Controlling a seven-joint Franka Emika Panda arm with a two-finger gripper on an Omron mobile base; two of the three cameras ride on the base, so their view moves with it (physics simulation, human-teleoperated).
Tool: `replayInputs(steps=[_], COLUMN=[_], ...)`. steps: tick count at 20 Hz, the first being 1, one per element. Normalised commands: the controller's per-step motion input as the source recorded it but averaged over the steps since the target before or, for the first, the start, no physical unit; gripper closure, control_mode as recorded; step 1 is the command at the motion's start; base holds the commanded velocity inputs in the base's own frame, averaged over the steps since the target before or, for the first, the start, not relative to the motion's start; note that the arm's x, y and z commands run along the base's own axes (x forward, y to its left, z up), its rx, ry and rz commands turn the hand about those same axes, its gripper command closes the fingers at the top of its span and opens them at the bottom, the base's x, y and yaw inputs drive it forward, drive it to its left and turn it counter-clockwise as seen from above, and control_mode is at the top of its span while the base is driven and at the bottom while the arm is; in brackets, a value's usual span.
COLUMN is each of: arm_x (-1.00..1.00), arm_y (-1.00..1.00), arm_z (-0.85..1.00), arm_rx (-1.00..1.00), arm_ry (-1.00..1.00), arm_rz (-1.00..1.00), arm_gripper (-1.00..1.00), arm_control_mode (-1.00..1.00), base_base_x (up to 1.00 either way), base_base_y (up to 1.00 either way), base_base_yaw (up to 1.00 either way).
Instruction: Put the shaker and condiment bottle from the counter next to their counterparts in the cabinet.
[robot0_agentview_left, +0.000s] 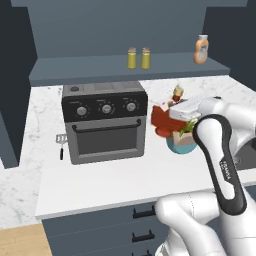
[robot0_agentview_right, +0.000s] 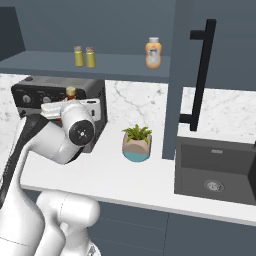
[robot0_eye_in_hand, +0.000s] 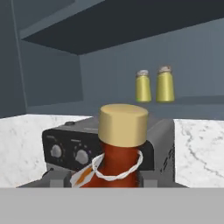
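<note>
My gripper (robot0_agentview_left: 173, 113) is shut on the dark red-brown condiment bottle (robot0_agentview_left: 161, 120), holding it tilted above the counter (robot0_agentview_left: 100, 180) beside the toaster oven. In the hand view its tan cap and roped neck (robot0_eye_in_hand: 118, 162) loom close in front. From the right, just the bottle's cap (robot0_agentview_right: 71, 92) pokes up behind my arm. On the cabinet shelf (robot0_agentview_left: 80, 69) two yellow-green shakers stand side by side: the grey-capped shaker (robot0_agentview_left: 131, 58) (robot0_eye_in_hand: 142, 86) on the left, the reddish-capped one (robot0_agentview_left: 145, 58) (robot0_eye_in_hand: 165, 84) on the right. Farther right on the shelf stands the orange bottle (robot0_agentview_left: 201, 50) (robot0_agentview_right: 153, 52).
A black toaster oven (robot0_agentview_left: 105, 122) stands on the counter under the shelf, a small spatula (robot0_agentview_left: 61, 145) to its left. A potted plant (robot0_agentview_right: 136, 142) sits just right of my hand. Further right are a cabinet door with a black handle (robot0_agentview_right: 200, 75) and a dark sink (robot0_agentview_right: 215, 172).
</note>
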Motion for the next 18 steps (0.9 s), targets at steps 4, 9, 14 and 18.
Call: replayInputs(steps=[4,9,14,18], arm_x=[-0.07,-0.03,0.0,0.15], arm_y=[-0.31,-0.31,-0.25,-0.04], arm_z=[0.47,0.5,0.42,0.33], arm_rx=[0.0,0.0,0.0,0.0], arm_ry=[0.0,0.0,0.0,0.0], arm_rz=[-0.24,-0.26,-0.29,-0.22], arm_gripper=[1.0,1.0,1.0,1.0], arm_control_mode=[-1.0,-1.0,-1.0,-1.0], base_base_x=[0.0,0.0,0.0,0.0], base_base_y=[0.0,0.0,0.0,0.0], base_base_yaw=[0.0,0.0,0.0,0.0])
